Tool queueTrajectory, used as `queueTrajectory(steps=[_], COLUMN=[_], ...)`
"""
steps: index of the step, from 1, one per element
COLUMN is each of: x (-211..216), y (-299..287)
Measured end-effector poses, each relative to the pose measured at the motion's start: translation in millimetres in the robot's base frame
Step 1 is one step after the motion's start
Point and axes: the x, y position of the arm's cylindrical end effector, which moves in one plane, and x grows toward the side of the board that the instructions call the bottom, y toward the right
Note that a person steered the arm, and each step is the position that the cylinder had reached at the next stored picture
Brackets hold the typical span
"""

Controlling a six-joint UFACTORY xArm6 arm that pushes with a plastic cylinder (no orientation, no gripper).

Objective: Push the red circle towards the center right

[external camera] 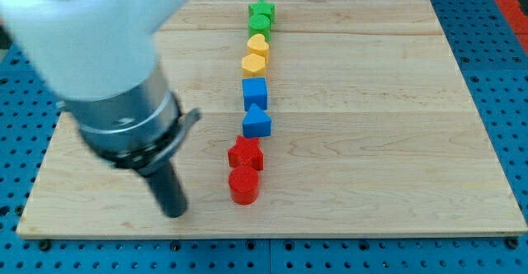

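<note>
The red circle (244, 185) sits near the view's bottom, at the lower end of a column of blocks. A red star (246, 153) touches it just above. My tip (175, 212) rests on the board to the left of the red circle, a block's width or so away and slightly lower. The arm's grey body fills the view's upper left.
Above the red star run a blue triangle (256, 121), a blue cube (255, 92), a yellow hexagon (255, 63), a yellow heart (259, 44), a green cylinder (261, 24) and a green star (262, 11). The wooden board (396, 125) lies on a blue pegboard.
</note>
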Motion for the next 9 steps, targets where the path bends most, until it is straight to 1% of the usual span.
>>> queueTrajectory(steps=[1, 2, 5, 6, 7, 8, 9], x=[-19, -28, -24, -3, 4, -35, -27], y=[49, 122, 115, 141, 165, 191, 255])
